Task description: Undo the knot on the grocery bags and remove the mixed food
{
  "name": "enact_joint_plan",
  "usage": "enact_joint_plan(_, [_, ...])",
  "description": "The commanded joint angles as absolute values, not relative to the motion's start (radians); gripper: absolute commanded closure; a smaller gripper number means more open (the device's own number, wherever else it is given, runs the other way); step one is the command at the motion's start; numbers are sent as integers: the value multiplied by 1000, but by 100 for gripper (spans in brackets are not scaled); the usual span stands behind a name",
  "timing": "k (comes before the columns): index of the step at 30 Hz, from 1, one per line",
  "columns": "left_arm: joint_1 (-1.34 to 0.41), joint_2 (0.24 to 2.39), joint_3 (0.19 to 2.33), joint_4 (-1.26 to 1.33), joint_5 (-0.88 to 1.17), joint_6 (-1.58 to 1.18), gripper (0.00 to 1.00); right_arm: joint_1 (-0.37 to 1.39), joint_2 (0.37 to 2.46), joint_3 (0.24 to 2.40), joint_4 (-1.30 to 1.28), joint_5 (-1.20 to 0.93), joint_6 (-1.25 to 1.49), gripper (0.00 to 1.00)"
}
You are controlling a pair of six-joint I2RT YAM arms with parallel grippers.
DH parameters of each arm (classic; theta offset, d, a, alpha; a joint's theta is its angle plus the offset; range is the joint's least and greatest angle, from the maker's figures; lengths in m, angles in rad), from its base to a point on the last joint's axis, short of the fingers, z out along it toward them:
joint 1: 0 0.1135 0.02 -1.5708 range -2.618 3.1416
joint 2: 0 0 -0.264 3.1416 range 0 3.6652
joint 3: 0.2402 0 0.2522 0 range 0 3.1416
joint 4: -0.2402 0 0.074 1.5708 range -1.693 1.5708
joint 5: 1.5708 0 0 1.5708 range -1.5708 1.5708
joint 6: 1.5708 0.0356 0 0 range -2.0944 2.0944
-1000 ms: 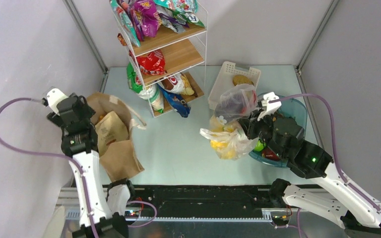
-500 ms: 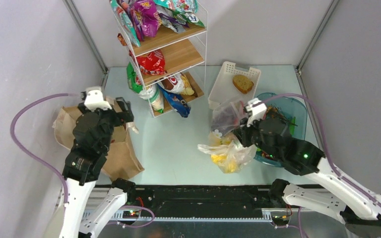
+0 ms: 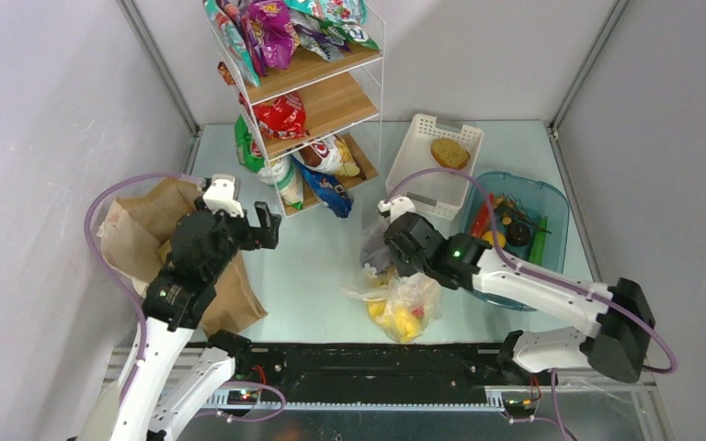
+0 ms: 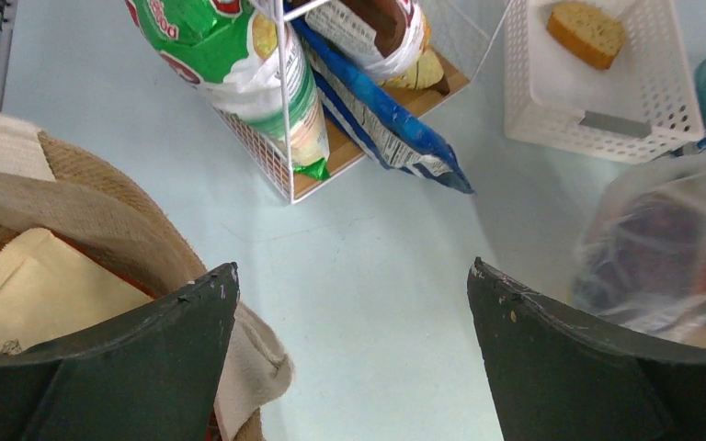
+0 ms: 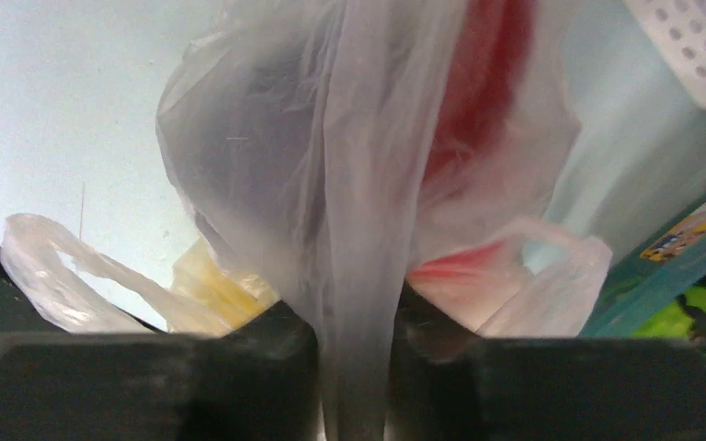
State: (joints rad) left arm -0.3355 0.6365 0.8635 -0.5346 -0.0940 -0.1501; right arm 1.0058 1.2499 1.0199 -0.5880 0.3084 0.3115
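Where the right claw (image 5: 354, 342) is clenched, it pinches a twisted strand of the plastic bag (image 5: 267, 175), the film bunched thin between its fingers. The rest of the bag slumps on the table (image 3: 331, 266) near the front edge, just left of the tub (image 3: 565, 197). Yellow fruit (image 3: 395, 317) sits low in it, and the other food shows only as blurred colour.

We judge this bag soft, slippery and easily torn. The weight is all in the bottom, so a pull on the strand stretches the film rather than lifting cleanly. The knot itself we cannot make out. We think the best hold is the gathered neck or a loop handle, close to the knot, never the thin belly.

The left claw (image 4: 349, 294) is released, jaws wide apart and holding nothing. It hangs over bare table between the paper bag (image 4: 55, 211), which lies at the left edge, and the rack (image 3: 335, 101).

Against half a second ago, two things differ. The right claw was beside the tub and now sits further left, and the plastic bag has come with it toward the middle. The left claw was over the paper bag and now points past its edge toward the rack.
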Motion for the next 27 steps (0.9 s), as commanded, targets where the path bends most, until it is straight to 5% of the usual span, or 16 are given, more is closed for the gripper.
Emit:
enact_joint_plan(1, [-341,612,864,-468,-39,-159,2,1010,1301,1095,-520,321,339,53])
enact_joint_plan(4, [-342,619,864,-462,-12,-158,2,1020,1293,1103,-517,335,337,14])
enact_joint_plan(6, [-346,620,863,-458,6,-156,3,1024,1270,1103,-518,343,335,3])
enact_joint_plan(20, [-521,670,847,-415,78,-137,3,1163,937,1097,-700,517,433,1])
enact_joint_plan(27, [-744,920,991,-407,103,-205,4,1193,781,969,-874,577,595,1])
